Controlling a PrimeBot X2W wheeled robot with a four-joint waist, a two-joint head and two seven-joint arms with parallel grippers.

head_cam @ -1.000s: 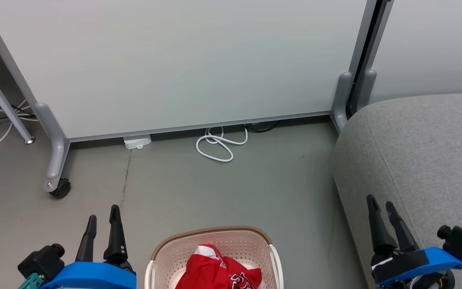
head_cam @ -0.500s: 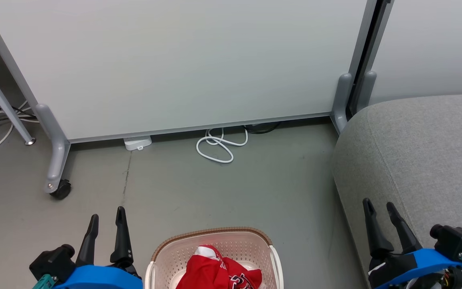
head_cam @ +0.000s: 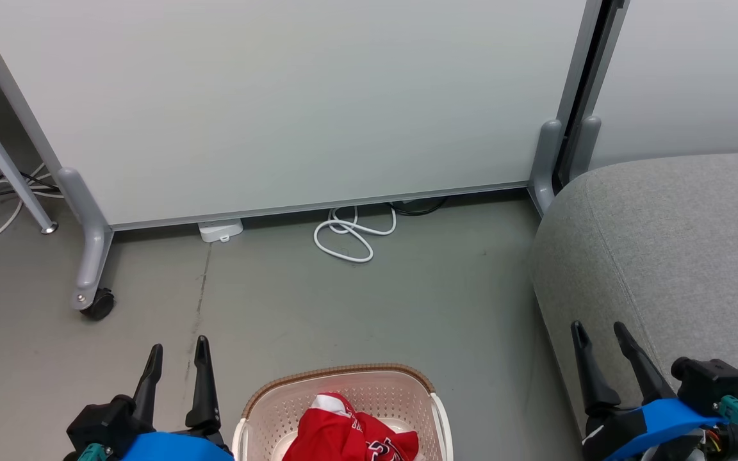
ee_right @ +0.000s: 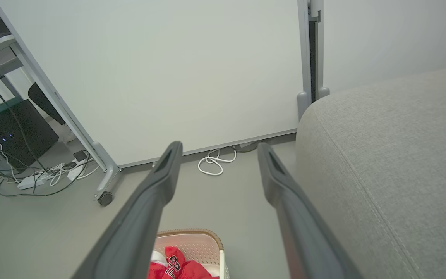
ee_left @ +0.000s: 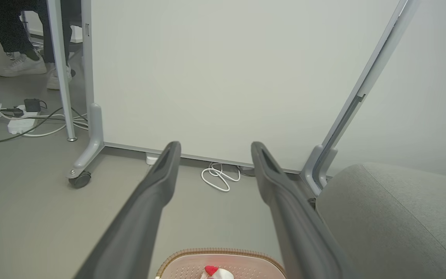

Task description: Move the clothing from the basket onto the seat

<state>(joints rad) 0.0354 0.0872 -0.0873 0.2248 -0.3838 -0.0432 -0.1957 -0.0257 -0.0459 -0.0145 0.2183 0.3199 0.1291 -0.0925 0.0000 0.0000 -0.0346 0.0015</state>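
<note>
Two tools show in the head view, both with jaws spread wide and nothing between the fingers.

1. The left tool (head_cam: pixel 179 344) hangs at the lower left above the floor (head_cam: pixel 407 301). It is just beside the left wall of the basket (head_cam: pixel 337 369) and apart from it.
2. The right tool (head_cam: pixel 598 326) hangs at the lower right, in front of the rounded front edge of the seat (head_cam: pixel 676 243). Whether it touches the fabric cannot be told.
3. The basket stands on the floor at the bottom centre, between the two tools. Its near half is cut off by the frame edge. A strip of floor separates it from the seat.
4. The clothing (head_cam: pixel 343 435) lies crumpled inside the basket as a red bundle with white trim. Black-and-white lettering shows on its lower right fold. In the right wrist view partial lettering shows on the red fabric.
5. The seat occupies the right side; a stitched seam runs along its top near the edge.

Surroundings: a pale panel (head_cam: pixel 279 96) on grey legs stands behind the basket, with a caster (head_cam: pixel 97 303) at its left leg. A coiled white cable (head_cam: pixel 346 234) lies on the floor at the panel's base. In the left wrist view, a person's shoes (ee_left: pixel 21 66) and a power strip (ee_left: pixel 21 124) show beyond the panel's left edge.
</note>
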